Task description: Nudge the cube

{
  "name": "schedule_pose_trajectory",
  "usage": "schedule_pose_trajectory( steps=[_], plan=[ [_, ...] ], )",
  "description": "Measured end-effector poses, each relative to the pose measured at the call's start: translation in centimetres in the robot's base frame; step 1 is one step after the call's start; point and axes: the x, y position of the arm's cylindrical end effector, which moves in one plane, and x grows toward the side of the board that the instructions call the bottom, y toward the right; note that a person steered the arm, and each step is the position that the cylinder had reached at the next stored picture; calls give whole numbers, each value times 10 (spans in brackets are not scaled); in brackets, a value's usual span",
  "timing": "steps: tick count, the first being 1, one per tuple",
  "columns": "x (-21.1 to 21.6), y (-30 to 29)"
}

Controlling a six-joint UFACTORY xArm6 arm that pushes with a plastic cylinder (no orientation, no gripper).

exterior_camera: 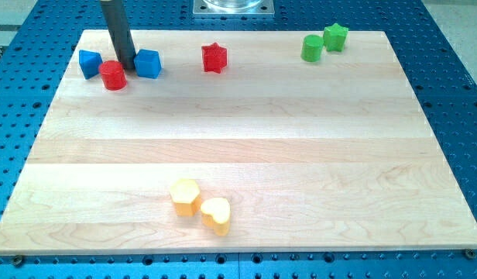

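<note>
The rod comes down near the bench's point(246, 155) far left corner, and its tip point(128, 67) sits in the narrow gap between the red cylinder point(113, 75) and the blue cube point(149, 63). It looks to be touching the cube's left face, or within a hair of it; from here I cannot tell which. There is no gripper on this arm, so nothing opens or closes: only the bare rod does the work.

The cube stands close to the far edge, with the red cylinder just beside it toward the left edge and another blue block point(89, 63), of a less regular shape, beyond that. A red star point(214, 57) lies farther along the far edge, toward the middle. Two green blocks point(324, 43) sit together near the far right corner, and two yellow blocks point(200, 205) touch each other near the near edge.

I judge the approach done and the push itself at hand. The next move seems to call for a short slide toward the right edge, along the far edge. It should be kept brief, so the cube shifts without reaching the red star, and straight, so the cube does not spin off the tip.

I can read no brand, label or writing anywhere on the bench or the blocks.
</note>
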Motion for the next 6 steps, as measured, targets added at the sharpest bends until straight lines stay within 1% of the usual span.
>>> schedule_pose_trajectory(
  steps=[1,2,3,4,5,6],
  plan=[
    [16,-26],
    [74,-21],
    [97,37],
    [40,116],
    [6,77],
    [-2,64]
  ],
)
